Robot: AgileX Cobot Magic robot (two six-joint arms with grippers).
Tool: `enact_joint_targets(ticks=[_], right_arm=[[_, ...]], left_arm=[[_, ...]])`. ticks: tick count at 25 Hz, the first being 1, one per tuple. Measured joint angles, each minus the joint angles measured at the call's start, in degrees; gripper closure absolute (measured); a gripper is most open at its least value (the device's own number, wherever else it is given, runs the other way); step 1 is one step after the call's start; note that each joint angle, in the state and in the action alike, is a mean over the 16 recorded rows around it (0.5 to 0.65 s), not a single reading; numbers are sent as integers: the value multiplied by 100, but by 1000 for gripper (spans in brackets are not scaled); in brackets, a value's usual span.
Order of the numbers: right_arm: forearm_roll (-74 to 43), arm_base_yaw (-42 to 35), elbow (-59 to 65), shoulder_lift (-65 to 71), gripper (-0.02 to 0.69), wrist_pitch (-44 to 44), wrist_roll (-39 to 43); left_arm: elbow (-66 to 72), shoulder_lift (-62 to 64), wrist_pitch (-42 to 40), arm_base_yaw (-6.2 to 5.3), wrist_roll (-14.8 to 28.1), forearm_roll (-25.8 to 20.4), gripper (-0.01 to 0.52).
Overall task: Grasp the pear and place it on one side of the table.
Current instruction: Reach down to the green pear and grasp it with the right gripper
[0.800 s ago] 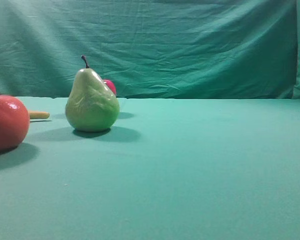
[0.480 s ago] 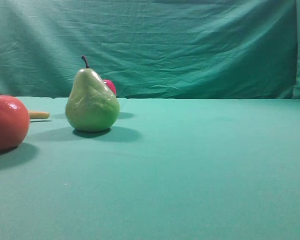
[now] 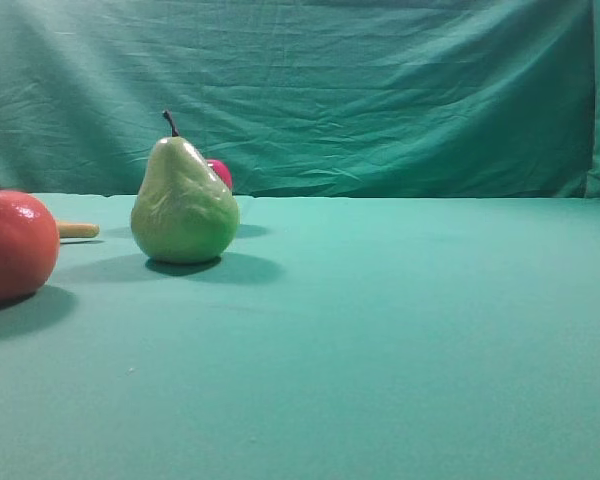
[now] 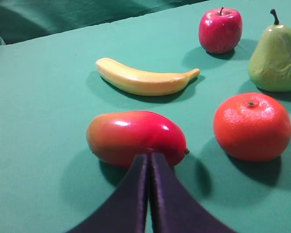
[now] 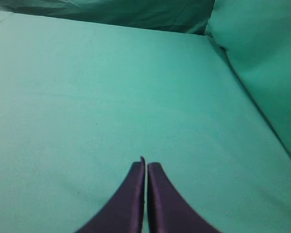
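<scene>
since the pear (image 3: 184, 205) stands upright and untouched on the counter (image 3: 400, 330), with the apple (image 4: 220, 30) just behind it and the big orange fruit (image 4: 252, 126) just beside it, a careless reach could knock a neighbour or tip the tall, glossy fruit. both sets of jaws are pressed together and hold nothing: the left jaws (image 4: 149, 158) sit just short of the mango (image 4: 136, 137), and the right jaws (image 5: 145, 166) hang over bare cloth. unless they spread first, they would only shove the pear aside.
</scene>
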Motion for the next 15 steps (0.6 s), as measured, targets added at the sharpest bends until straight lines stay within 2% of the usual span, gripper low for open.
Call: enact_joint_targets(ticks=[8, 15], right_arm=[[378, -4, -194, 133, 665, -761, 169], [661, -5, -978, 1080, 665, -773, 285]], left_arm=[[0, 0, 0, 0, 0, 0, 514], [0, 0, 0, 0, 0, 0, 514]])
